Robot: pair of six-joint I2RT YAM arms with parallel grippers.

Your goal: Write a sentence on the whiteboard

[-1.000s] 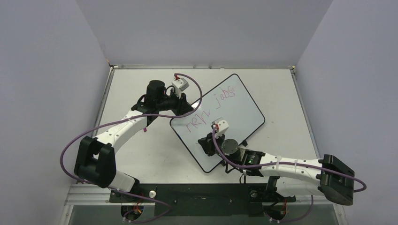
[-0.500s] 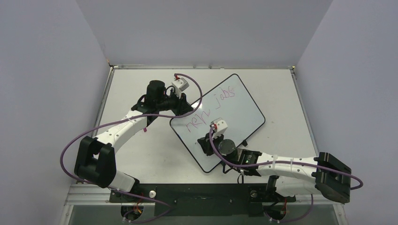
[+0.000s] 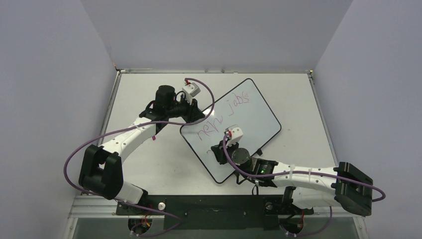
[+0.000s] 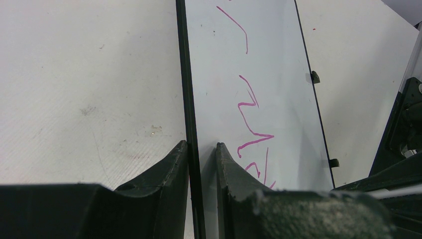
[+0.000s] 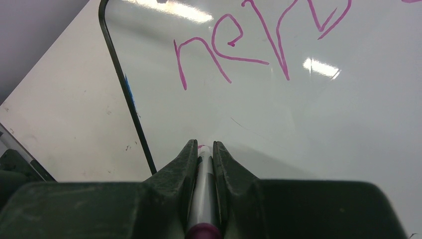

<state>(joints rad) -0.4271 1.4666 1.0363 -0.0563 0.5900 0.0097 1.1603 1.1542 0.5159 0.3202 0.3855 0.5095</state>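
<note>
The whiteboard (image 3: 259,117) lies tilted on the table, white with a thin black frame. Pink cursive words of the sentence (image 3: 226,115) run across its upper half; they also show in the right wrist view (image 5: 234,45) and the left wrist view (image 4: 251,119). My left gripper (image 3: 195,115) is shut on the whiteboard's left edge (image 4: 191,124), one finger on each side of the frame. My right gripper (image 3: 219,149) is shut on a white marker pen (image 5: 203,194) with a pink end, its tip pointing down at the board's lower left part, below the written words.
Two small black tabs (image 4: 315,77) sit on the board's near long edge. The white table (image 3: 144,164) is walled by grey panels left, right and back. A black rail (image 3: 209,204) holds the arm bases at the near edge.
The right arm's elbow and forearm shifted slightly left; the gripper with the pen stays at the same spot on the board. The left arm has not moved.
</note>
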